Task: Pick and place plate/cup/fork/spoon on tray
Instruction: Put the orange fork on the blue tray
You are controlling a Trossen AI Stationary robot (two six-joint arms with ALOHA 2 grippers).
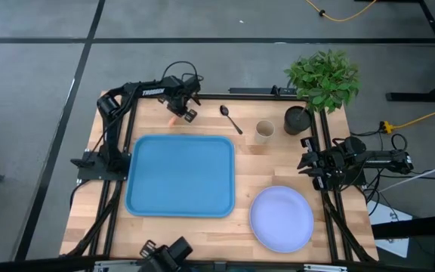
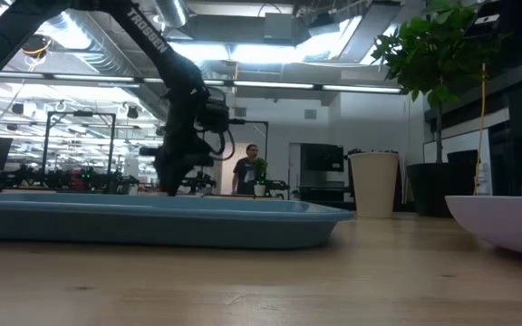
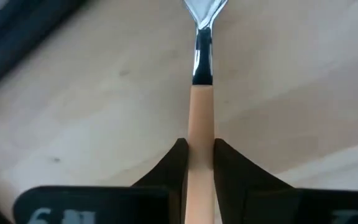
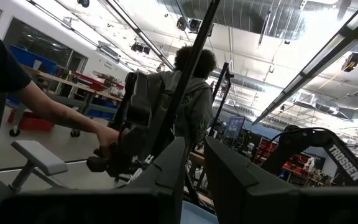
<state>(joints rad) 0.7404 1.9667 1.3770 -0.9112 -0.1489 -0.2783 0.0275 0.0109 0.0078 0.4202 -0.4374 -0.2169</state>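
The fork lies at the table's far left; its wood-coloured handle (image 3: 201,124) and silver tines (image 3: 202,9) show in the left wrist view, and its handle end (image 1: 172,119) shows in the high view. My left gripper (image 1: 181,113) is shut on it, beyond the blue tray (image 1: 181,175). The dark spoon (image 1: 230,119) and the tan cup (image 1: 264,131) rest on the table beyond the tray's far right corner. The lavender plate (image 1: 281,219) lies at the near right. My right gripper (image 1: 310,162) waits part open at the table's right edge. My left gripper pinches the fork's handle (image 3: 201,155) between its two fingers (image 3: 174,163), about midway along the handle, one finger on each long side. The fingers come from above, pointing down. I cannot tell whether the fork lies on the table or is lifted off it.
A black pot with a green plant (image 1: 297,119) stands at the far right, beside the cup. People show in the room beyond the table (image 4: 191,93). Bare wood lies between the tray and the plate.
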